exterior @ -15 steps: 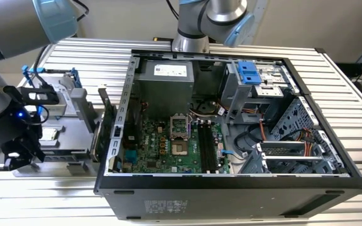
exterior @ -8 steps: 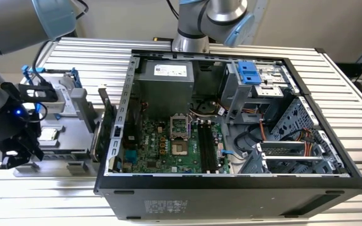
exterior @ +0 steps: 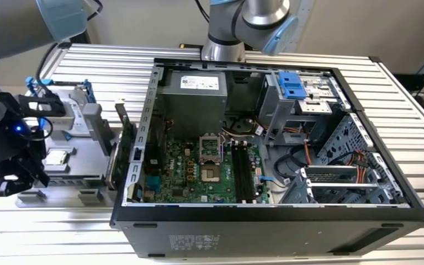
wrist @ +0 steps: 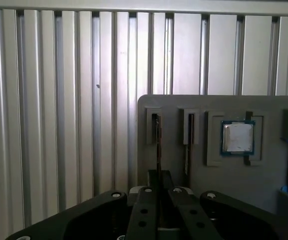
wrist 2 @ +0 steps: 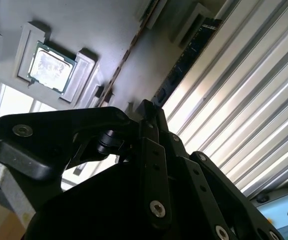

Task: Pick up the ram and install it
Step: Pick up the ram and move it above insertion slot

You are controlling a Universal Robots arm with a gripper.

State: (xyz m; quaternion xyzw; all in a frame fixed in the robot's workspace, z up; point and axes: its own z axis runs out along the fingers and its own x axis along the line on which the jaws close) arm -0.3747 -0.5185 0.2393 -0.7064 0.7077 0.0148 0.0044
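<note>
The ram (wrist: 157,145) is a thin dark green stick held on edge above a slot of the grey fixture (wrist: 263,175), nearest the fixture's edge. It also shows in the second wrist view as the ram (wrist 2: 186,60), running up to the fingertips. My gripper (wrist: 158,176) sits at its near end, fingers drawn close together with the stick's edge between them. The gripper (wrist 2: 152,107) looks shut on the ram. In the exterior view the gripper (exterior: 6,185) is low at the fixture's left end. The motherboard's black slots (exterior: 243,174) lie inside the open case.
A second stick (wrist: 188,145) stands in the neighbouring slot, and a square CPU chip (wrist: 237,137) lies beside it. A green card (exterior: 127,149) stands between fixture and the open PC case (exterior: 271,212). Another arm's base (exterior: 227,33) stands behind the case. The table is ribbed metal.
</note>
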